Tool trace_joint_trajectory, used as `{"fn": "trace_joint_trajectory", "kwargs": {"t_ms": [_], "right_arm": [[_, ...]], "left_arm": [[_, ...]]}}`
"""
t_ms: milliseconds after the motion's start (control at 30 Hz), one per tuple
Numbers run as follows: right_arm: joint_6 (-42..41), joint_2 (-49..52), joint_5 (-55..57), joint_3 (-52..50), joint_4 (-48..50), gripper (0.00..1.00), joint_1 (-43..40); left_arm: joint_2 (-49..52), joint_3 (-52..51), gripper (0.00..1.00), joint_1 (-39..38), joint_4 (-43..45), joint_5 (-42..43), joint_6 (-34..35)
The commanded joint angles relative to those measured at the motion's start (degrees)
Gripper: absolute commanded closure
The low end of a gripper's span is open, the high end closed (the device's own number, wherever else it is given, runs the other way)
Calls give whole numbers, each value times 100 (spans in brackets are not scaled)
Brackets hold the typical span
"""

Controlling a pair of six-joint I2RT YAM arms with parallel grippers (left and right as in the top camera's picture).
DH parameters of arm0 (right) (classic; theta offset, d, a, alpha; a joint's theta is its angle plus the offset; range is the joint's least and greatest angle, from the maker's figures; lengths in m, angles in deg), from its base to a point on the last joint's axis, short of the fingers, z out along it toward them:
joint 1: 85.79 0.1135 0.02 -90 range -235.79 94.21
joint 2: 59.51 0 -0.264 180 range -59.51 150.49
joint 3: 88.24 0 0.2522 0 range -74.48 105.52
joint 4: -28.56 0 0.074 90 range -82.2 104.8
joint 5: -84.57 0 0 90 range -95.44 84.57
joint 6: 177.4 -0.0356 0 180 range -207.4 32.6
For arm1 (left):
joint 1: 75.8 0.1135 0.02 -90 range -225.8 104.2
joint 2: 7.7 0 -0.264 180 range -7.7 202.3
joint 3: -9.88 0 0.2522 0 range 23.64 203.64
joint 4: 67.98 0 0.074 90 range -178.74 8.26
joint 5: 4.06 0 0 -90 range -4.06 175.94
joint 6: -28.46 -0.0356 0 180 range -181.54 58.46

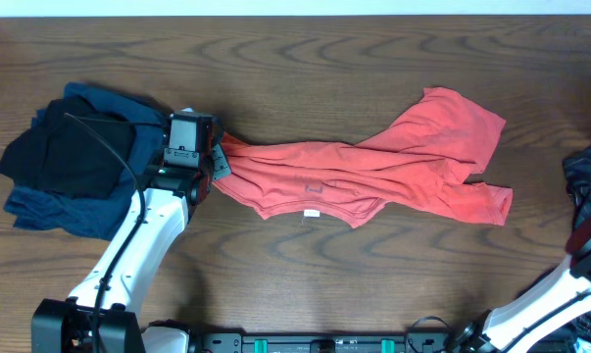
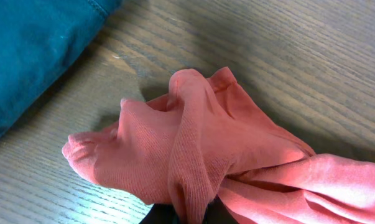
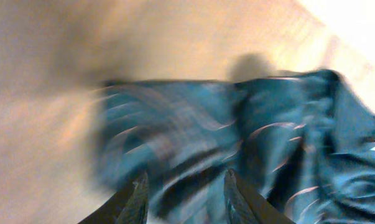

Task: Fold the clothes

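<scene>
Cloth runs the width of the overhead view: the coral T-shirt (image 1: 373, 172) lies roped and twisted on the table (image 1: 373, 59), its long axis left to right and rising slightly toward the right, where the sleeves fan out. The left gripper (image 1: 217, 157) sits at the shirt's left tip, clenched on it, so the rest of the garment lies entirely to its right. The right arm (image 1: 560, 289) comes in at the lower right corner, well apart from the shirt. A dark pile (image 1: 70, 162) of navy and black pieces sits just left of the left gripper, and a dark blue piece (image 1: 587, 176) lies at the right edge. A small white hem label (image 1: 312, 213) and a faint print mark show, neither one legible. In the left wrist view, bunched coral fabric rises out of the pinch, with the blue garment (image 2: 38, 50) beyond; no writing shows. The right wrist view is blurred: the right gripper (image 3: 187, 196) hovers with jaws apart and nothing between them, dark teal fabric beyond.
</scene>
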Motion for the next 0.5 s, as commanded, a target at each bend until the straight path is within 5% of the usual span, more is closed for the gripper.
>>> {"fn": "trace_joint_trajectory", "kwargs": {"t_ms": [0,233,467], "right_arm": [[122,-496,-1320,146,-339,61,369],[476,-527,-1751,-264,-1720,59,1110],[776,-527,-2046,-1355,-997,56,1904]], "left_arm": [[24,31,93,35,-90,-166,-37],[24,31,92,35,-367,-168,-37],[24,31,94,35,-391,-166,-37]]}}
